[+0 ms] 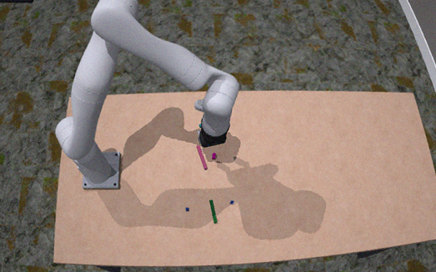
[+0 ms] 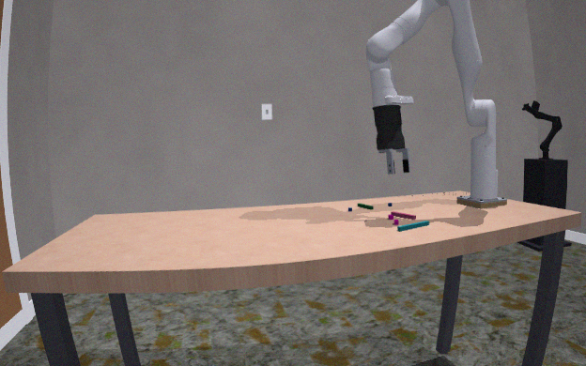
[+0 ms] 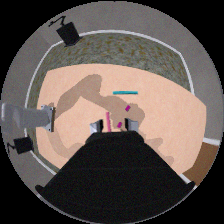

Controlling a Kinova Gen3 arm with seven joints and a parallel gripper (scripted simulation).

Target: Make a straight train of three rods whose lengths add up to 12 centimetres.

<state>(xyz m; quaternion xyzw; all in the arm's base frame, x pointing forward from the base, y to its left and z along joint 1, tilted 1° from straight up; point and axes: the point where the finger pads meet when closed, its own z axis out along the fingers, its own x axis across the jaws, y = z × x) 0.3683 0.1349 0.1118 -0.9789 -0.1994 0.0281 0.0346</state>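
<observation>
A curved wooden table [image 2: 188,253] is seen carrying the white arm [image 1: 93,83] on its grey base plate [image 1: 114,186], and the gripper [image 2: 397,166] is held well above the rods with its jaws spread wide and nothing between them. Below it, the turquoise rod [image 2: 413,225] is laid flat nearest the table's front edge, with the pink rod [image 1: 201,157] just beside it and two magenta rods [image 2: 395,221] close by. Farther off, the green rod [image 1: 213,211] is flanked by two small blue rods [image 1: 187,209], apart from it.
</observation>
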